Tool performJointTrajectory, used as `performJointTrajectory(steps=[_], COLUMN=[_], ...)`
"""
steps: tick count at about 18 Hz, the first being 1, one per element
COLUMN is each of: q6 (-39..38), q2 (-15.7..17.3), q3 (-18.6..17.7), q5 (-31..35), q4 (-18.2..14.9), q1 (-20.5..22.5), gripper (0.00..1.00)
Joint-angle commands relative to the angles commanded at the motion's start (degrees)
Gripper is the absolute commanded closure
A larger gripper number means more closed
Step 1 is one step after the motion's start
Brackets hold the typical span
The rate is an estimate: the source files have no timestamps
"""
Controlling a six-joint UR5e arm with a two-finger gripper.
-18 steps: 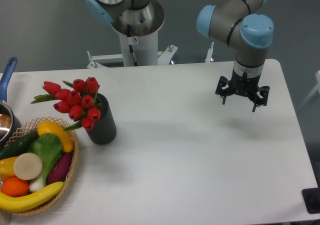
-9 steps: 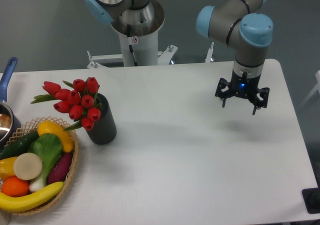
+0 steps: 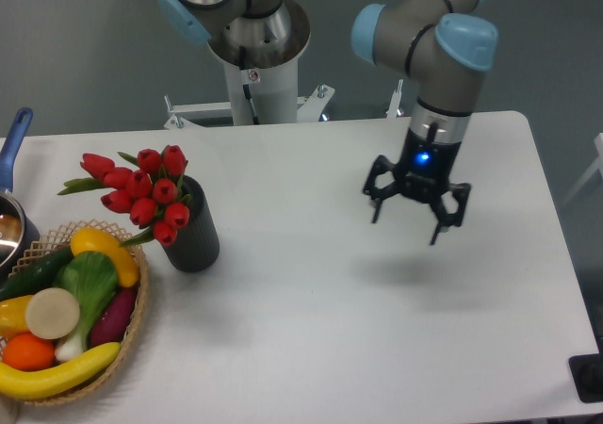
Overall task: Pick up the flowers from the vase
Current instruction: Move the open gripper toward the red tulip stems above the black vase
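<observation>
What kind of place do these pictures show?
Most likely a robotics lab: a robot arm on a pedestal with its gripper above a plain white table, set with props such as the flowers in the vase.

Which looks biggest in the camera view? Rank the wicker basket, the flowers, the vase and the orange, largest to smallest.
1. wicker basket, though cut off by the frame edge
2. flowers
3. vase, clearly smaller in spread than the bunch
4. orange, smallest and partly hidden
</observation>
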Motion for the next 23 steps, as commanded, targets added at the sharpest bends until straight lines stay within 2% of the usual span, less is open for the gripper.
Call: performJointTrajectory(steps=[5,9,12,16,23], q6=[-0.34,-0.26,0.09,0.71,0.71], q2=[7.12,10.99,13.45,14.34,15.83], q3=[-8.44,-13.01,-14.95,-17.15,-20.49], q5=[-11.16,-18.90,-23.30,-23.48,-23.40], q4=[-0.09,-0.17,-0.26,-0.26,-0.26], q1=[-0.09,0.09,-1.22,-6.67,-9.40], gripper=[0.00,0.00,0.00,0.00,0.00])
